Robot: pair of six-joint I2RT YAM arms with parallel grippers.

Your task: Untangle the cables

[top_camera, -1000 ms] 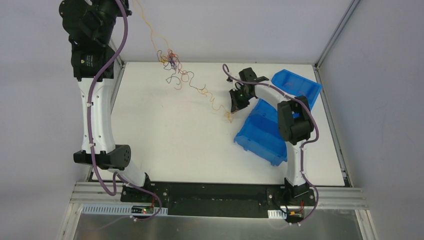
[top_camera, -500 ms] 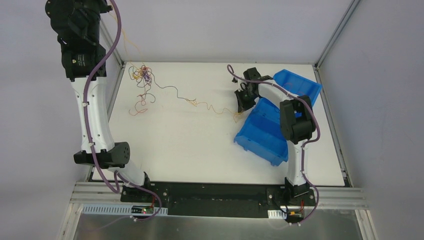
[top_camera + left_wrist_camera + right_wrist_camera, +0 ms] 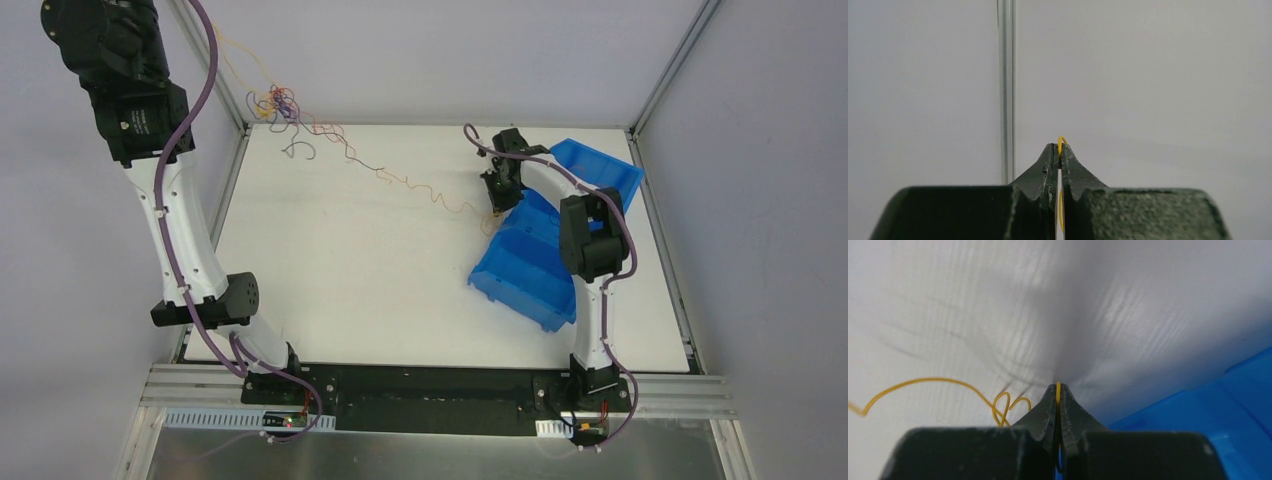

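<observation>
The cables are thin curly wires. Their knot [image 3: 280, 104] of purple, red, orange and dark strands hangs over the table's back left corner. One orange-yellow strand [image 3: 420, 186] runs right from it to my right gripper [image 3: 494, 197]. In the right wrist view my right gripper [image 3: 1058, 390] is shut on a yellow wire [image 3: 938, 381] low over the table. Yellow strands [image 3: 232, 58] rise toward my raised left arm [image 3: 130, 90]. In the left wrist view my left gripper [image 3: 1058, 150] is shut on a yellow wire [image 3: 1062, 139] in front of the grey wall.
A blue bin [image 3: 525, 262] lies tilted on the table right of the right gripper. The bin's edge [image 3: 1208, 410] shows in the right wrist view. A frame post [image 3: 1006, 90] stands ahead of the left gripper.
My left arm has swung left and up, carrying the knot toward the table's back left corner. My right gripper has moved back and right, and the strand between them is drawn longer.
</observation>
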